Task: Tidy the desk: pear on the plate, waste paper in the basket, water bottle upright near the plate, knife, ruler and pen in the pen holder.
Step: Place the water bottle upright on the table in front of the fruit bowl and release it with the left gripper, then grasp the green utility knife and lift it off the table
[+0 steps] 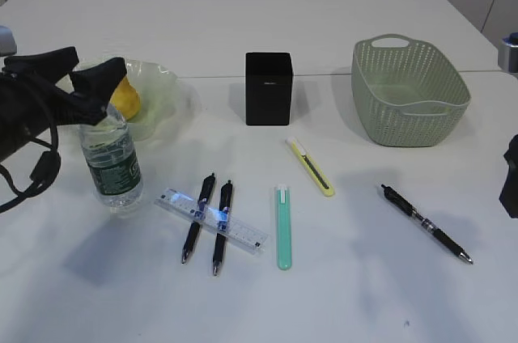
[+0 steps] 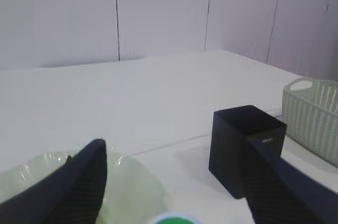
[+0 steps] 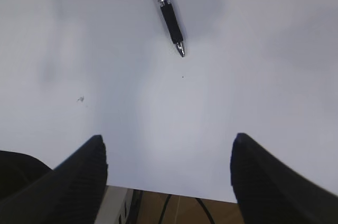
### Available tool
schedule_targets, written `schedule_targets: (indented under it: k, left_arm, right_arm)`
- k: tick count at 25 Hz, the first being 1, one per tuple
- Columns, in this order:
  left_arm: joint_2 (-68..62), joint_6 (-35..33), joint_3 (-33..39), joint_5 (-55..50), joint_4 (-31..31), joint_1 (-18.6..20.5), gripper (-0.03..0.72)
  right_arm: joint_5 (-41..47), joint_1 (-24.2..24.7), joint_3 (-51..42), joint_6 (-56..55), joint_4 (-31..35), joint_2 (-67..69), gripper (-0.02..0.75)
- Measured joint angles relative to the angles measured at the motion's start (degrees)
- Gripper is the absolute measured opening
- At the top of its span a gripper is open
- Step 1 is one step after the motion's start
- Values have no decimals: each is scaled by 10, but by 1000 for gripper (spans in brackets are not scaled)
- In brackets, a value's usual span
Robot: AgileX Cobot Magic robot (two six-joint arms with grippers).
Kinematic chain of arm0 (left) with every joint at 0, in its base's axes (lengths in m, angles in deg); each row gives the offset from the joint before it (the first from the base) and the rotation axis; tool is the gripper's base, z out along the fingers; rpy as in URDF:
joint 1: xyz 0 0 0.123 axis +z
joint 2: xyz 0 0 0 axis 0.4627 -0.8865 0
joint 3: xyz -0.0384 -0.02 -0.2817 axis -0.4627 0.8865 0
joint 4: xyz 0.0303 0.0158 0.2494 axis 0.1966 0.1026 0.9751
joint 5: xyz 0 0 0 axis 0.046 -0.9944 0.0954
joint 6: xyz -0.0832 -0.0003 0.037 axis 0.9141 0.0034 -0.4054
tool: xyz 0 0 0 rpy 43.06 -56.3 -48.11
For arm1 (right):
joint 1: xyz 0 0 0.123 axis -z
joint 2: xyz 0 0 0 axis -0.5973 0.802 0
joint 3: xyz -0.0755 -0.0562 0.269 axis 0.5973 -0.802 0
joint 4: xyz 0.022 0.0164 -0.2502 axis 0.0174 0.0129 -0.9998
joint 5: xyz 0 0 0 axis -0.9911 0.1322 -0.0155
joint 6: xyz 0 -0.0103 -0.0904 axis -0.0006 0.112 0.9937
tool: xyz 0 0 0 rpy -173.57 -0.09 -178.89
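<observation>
Black pens [image 1: 194, 218] three, knives [image 1: 310, 166] two, one ruler [image 1: 211, 220], one pear [image 1: 125, 98]

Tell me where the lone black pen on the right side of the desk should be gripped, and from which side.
Probably across the middle of the black pen's barrel, coming straight down from above. It lies flat and diagonal on the white desk with bare surface on both sides, so the end effector fingers should close across its narrow width, turned perpendicular to its length.

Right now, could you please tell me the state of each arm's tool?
Left tool: open, fingers either side of the water bottle cap, not gripping it.
Right tool: open, holding nothing, above the bare desk.
</observation>
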Motion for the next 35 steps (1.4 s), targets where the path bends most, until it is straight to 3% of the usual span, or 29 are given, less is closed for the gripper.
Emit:
schedule_targets:
  k: [4, 10, 15, 21, 27, 35]
  left_arm:
    - [20, -1, 0, 0, -1, 27, 563]
    - [50, -1, 1, -24, -5, 116, 563]
    - [72, -1, 2, -76, -27, 167, 563]
    - [87, -1, 2, -153, -51, 177, 563]
    - [119, -1, 3, -294, -51, 177, 563]
    - [203, -1, -32, -630, -53, 177, 546]
  right_arm:
    - [0, 0, 0, 0, 0, 0, 537]
    - [0, 0, 0, 0, 0, 0, 537]
    - [0, 0, 0, 0, 0, 0, 537]
    - [-2, 0, 0, 0, -1, 0, 537]
    - [-15, 0, 0, 0, -1, 0, 537]
    - [-19, 0, 0, 0, -8, 0, 537]
